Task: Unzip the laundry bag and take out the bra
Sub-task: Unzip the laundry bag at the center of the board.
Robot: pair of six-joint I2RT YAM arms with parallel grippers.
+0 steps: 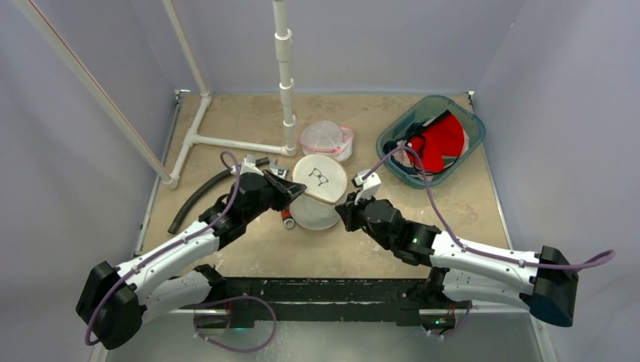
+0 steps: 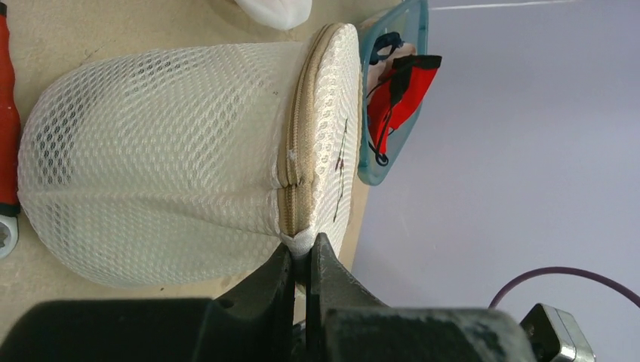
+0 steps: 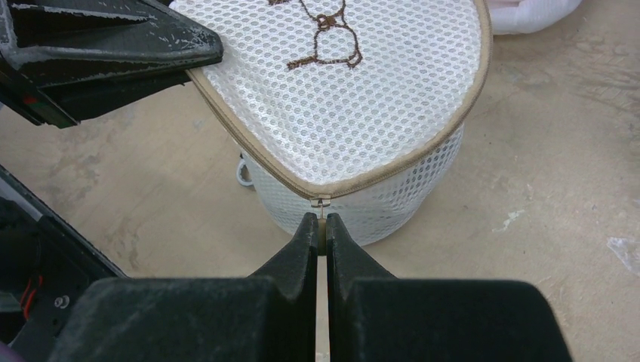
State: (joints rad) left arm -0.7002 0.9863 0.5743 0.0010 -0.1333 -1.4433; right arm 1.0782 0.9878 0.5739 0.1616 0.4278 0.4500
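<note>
- The left gripper point(image 2: 303, 255) has its jaws pinched together on a small white fabric tab point(image 2: 300, 241) at the end of the zipper point(image 2: 296, 136).
- The laundry bag point(image 2: 166, 166), a white mesh drum, is directly ahead of those fingertips and touches them at the tab.
- The right gripper point(image 3: 323, 224) is closed tight, and the zipper pull point(image 3: 323, 205) is nipped between its tips.
- From this gripper the bag stands just beyond the fingers. Its lid point(image 3: 362, 105) is tilted up and away, with a brown stitched motif point(image 3: 324, 34) at its middle.
- The two grippers face each other from opposite sides of the bag, the left one across the lid from the right.
- The tan zipper runs around the lid's rim from one gripper to the other.
- A teal bin point(image 2: 367, 167) holding a red garment point(image 1: 436, 143) lies past the bag from the left gripper, well apart.
- A red-handled tool point(image 1: 288, 219) lies beside the bag's base, under the left gripper.
</note>
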